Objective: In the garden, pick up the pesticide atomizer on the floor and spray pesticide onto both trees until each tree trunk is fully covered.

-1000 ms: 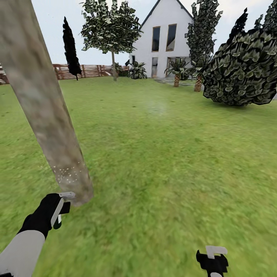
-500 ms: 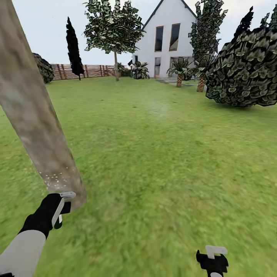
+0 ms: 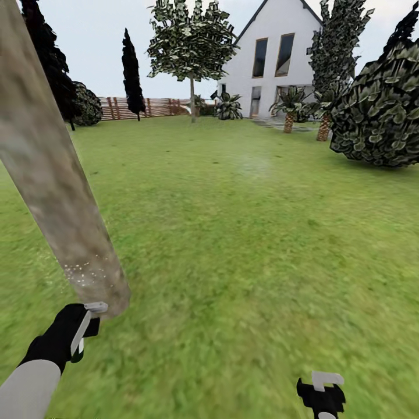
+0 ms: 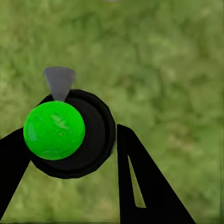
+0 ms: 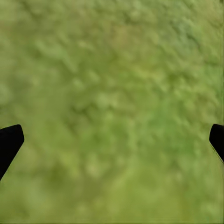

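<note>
We're in a home garden: wide green grass lawn (image 3: 244,244) running up to a white gabled house with tall dark windows (image 3: 273,58), a reddish-brown horizontal-slat wooden fence (image 3: 151,107) closing the far side. We see a leafy tree with a thin bare trunk (image 3: 191,46), narrow black cone-shaped trees (image 3: 132,73), short palms with scaly brown trunks (image 3: 289,107), a big dark green bush (image 3: 381,110) and a thick mottled grey-brown tree trunk (image 3: 52,174) up close

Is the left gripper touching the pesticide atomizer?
Touching: the left wrist view shows the left gripper with its fingers pressed on either side of the pesticide atomizer.
</note>
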